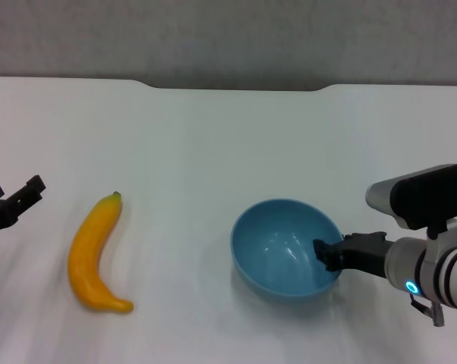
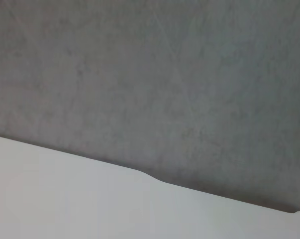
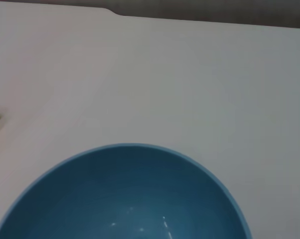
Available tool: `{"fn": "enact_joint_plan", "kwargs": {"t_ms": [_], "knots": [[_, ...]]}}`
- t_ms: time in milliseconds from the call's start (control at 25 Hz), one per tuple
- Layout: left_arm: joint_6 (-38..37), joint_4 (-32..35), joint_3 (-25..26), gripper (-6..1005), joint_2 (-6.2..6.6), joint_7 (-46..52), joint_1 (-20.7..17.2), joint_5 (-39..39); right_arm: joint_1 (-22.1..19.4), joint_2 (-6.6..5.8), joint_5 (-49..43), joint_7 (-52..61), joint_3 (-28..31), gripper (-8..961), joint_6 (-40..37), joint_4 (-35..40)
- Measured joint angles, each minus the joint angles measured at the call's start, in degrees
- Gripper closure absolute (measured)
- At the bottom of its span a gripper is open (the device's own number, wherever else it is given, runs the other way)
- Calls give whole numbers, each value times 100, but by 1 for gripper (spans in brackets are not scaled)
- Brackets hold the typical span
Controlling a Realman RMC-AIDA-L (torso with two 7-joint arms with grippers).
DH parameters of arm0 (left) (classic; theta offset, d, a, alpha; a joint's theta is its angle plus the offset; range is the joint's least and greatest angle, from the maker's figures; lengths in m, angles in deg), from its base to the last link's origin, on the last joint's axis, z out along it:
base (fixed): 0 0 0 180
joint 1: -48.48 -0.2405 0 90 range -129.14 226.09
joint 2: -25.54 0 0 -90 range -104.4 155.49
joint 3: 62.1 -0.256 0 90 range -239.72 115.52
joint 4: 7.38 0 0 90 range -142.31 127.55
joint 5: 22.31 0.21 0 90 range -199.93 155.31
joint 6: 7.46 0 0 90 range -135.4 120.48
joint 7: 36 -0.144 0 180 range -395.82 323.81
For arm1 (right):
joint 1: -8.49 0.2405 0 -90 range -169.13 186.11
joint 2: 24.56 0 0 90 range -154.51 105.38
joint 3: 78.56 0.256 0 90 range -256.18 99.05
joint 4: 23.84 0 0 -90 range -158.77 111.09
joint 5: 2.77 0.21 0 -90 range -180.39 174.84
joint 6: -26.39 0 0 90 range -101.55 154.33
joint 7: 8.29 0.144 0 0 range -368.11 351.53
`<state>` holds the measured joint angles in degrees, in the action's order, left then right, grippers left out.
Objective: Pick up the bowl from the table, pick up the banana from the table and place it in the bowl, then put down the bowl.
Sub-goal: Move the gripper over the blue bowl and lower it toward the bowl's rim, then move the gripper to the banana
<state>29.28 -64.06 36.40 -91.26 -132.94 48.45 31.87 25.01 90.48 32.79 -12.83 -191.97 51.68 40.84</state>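
— Where the right gripper [image 1: 328, 254] meets the bowl [image 1: 285, 246], what are its jaws doing?

— One dark finger shows inside the rim on the side toward the robot's right, the other presumably outside the wall. They are still closing on that rim, though the head view does not show the outer finger plainly. The right wrist view looks straight over the bowl's blue inside [image 3: 125, 199] and shows no fingers.

— Is the bowl off the desk [image 1: 213, 144]?

— Hard to say. It sits right of centre and seems slightly tilted, with a shadow close beneath; I cannot tell whether it rests or has just lifted.

— How will it handle?

— I judge it light and stiff, with a thin, glossy wall, so a rim pinch may slip or let it tip. A deep bite over the edge seems wise.

— And the banana [image 1: 96, 255]?

— Lying flat on the desk, well apart from the bowl on the robot's left, stem pointing away. It looks smooth, rigid and slick; the thick middle is the place to take it, across its width.

— The left gripper [image 1: 16, 199]?

— Near the left edge, beside the banana but clear of it, jaws apart and empty.
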Motion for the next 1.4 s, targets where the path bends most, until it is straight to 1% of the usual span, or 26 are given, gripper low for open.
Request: {"fn": "enact_joint_plan", "kwargs": {"t_ms": [120, 320, 520, 720, 920, 1040, 1120, 1240, 1400], "knots": [[0, 0, 3, 122, 0, 0, -5, -4, -9, 0, 2, 13, 26, 467, -1, -11], [0, -1, 3, 121, 0, 0, -8, -5, -14, 0, 5, 22, 39, 716, -1, -29], [0, -1, 3, 121, 0, 0, -21, -4, -17, 0, 6, 24, 40, 898, -1, -35], [10, 47, 8, 121, 0, 0, -26, -4, -81, -2, -13, 25, 39, 900, 9, 110], [51, 26, 12, 121, 28, 50, -39, 51, -372, -25, -331, -9, 305, 905, 138, 807], [64, -152, 18, 121, 48, 320, -57, 266, -479, -20, -563, -10, 486, 908, 271, 1053], [67, -397, 25, 121, 56, 741, -72, 658, -515, -22, -639, -10, 571, 909, 344, 1159], [65, -826, 28, 121, 57, 1616, -74, 1681, -536, -20, -765, -6, 655, 911, 425, 1257], [17, -1023, 16, 121, 36, 2757, 65, 3007, -545, -18, -801, 0, 681, 912, 436, 1312]]}}
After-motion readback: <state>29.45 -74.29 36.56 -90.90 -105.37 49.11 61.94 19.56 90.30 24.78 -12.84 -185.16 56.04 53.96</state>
